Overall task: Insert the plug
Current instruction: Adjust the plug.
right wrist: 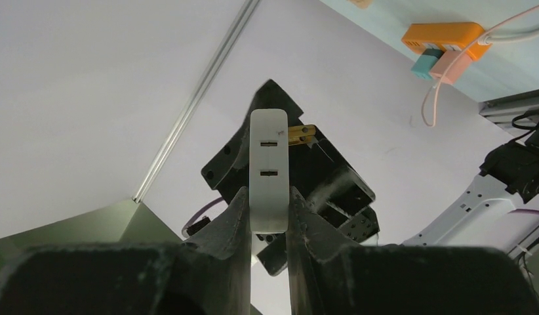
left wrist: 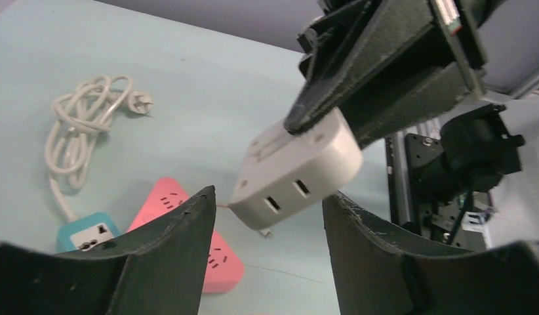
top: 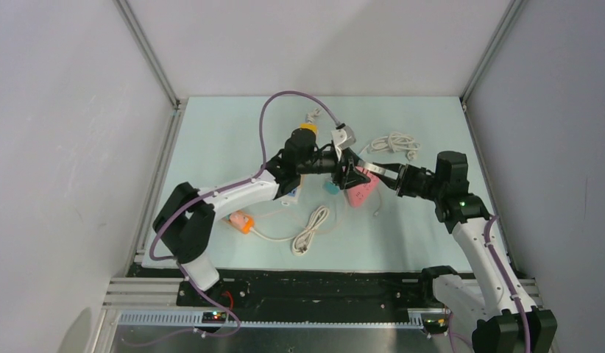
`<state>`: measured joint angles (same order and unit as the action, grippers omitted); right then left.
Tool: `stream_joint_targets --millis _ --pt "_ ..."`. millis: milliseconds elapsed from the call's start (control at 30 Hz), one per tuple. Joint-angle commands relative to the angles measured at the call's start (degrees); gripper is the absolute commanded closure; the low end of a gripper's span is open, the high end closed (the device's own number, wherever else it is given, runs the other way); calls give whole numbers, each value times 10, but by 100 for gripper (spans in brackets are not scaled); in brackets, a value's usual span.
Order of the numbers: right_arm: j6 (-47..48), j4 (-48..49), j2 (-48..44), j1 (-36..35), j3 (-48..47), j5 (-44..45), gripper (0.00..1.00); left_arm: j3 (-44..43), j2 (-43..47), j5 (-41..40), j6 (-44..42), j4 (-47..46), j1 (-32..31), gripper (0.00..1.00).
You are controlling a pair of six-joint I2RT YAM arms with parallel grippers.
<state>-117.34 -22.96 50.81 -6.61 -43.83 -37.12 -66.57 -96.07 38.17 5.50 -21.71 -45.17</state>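
Fingers [right wrist: 231,230] of right gripper [right wrist: 269,200] are clamped tight on the white plug block [right wrist: 269,164], one pad on each flat side, w/ the upper half of the block sticking out past the tips. Its narrow face w/ two USB slots looks at the right wrist cam. A brass pin comes out of the block on the far side, towards the black body of the other arm.

On the left gripper [left wrist: 268,197] the fingers [left wrist: 181,243] stand wide apart and hold nothing. The white plug block hangs just beyond their tips, in line w/ the gap, gripped from above by the right one. Left tips seem not to touch it, but I cannot tell for sure.

The block is in the air over the middle of the pale green table [top: 233,140], tilted, not in any socket.

Below it on the table lie a pink power strip [left wrist: 188,226] and, just beside it, a teal socket cube [left wrist: 90,233]. Further back is a white coiled cable [left wrist: 80,131] w/ its own plug. Near the left arm are an orange adapter [top: 242,220] and a second white cable [top: 312,232] in a loose coil, both well apart from the grippers.
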Motion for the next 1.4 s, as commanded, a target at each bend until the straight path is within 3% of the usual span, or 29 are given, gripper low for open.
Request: stream_joint_targets --millis 0,133,300,433,633,900,1033,1167,1367 --pt "-42 -18 -3 -6 -27 -13 100 -37 -12 -40 -34 -15 -3 36" --pt "-44 -21 -8 -9 -27 -15 100 -45 -20 -57 -50 -15 -3 51" --pt "-49 -22 -17 -9 -27 -15 100 -25 -20 -65 -109 -15 -4 61" --pt "-51 -21 -21 -9 -27 -14 100 4 -8 -115 -172 -15 -5 65" --pt "-51 -20 -24 -12 -27 -13 100 7 -8 -218 -262 -20 -6 80" --pt "-58 -16 -27 -12 -27 -4 100 20 3 -265 -266 -64 -11 75" --pt "-23 -24 -21 4 -27 -7 100 63 37 -282 -223 -64 -6 70" --pt "71 -59 12 25 -42 -20 100 109 72 -310 -158 -64 -3 69" --pt "259 -180 123 42 -87 -47 100 125 113 -339 -135 -50 3 67"
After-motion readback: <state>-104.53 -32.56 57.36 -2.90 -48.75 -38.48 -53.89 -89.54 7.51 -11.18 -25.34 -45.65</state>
